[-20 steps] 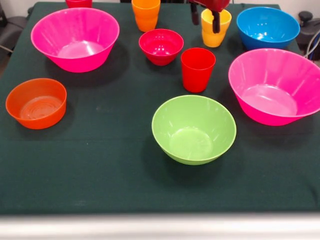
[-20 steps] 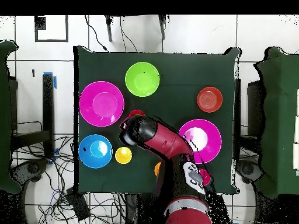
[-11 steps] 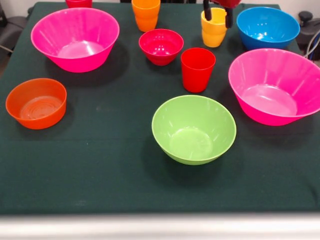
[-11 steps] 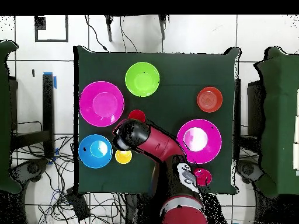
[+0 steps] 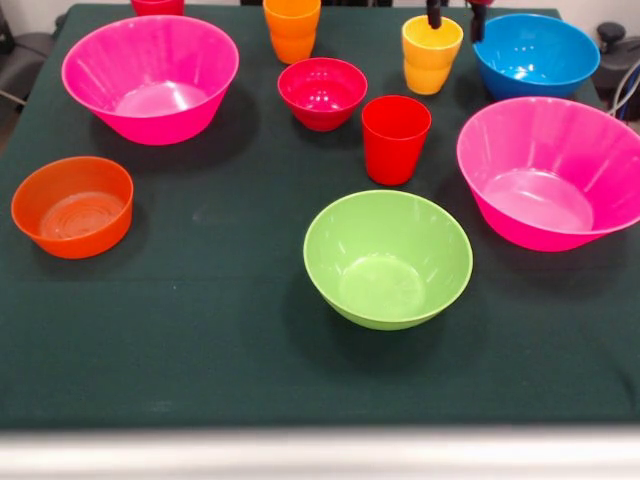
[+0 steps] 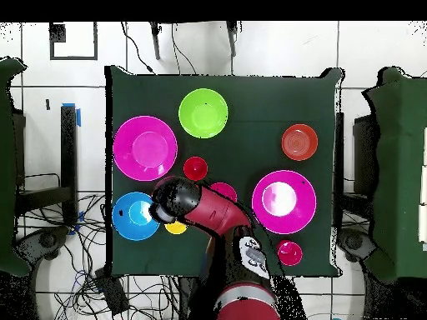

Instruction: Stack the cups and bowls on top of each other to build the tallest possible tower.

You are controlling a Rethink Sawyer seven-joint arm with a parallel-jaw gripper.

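Black pincer [image 5: 453,15] spread wide above yellow cup [image 5: 431,54], holding nothing.

We see even, bright light from above. On the dark green tablecloth [image 5: 200,330] each vessel casts only a soft, short shadow, darkest just in front of the lime-green bowl [image 5: 388,258] and beside it. White glare patches sit in the basins of both hot-pink bowls, left [image 5: 150,78] and right [image 5: 550,170] of the lime-green bowl; faint streaks mark its own inner wall. The front view is sharp across the table. In the overhead view the hot-pink bowl [image 6: 283,201] nearest the arm shows a blown-out white centre.
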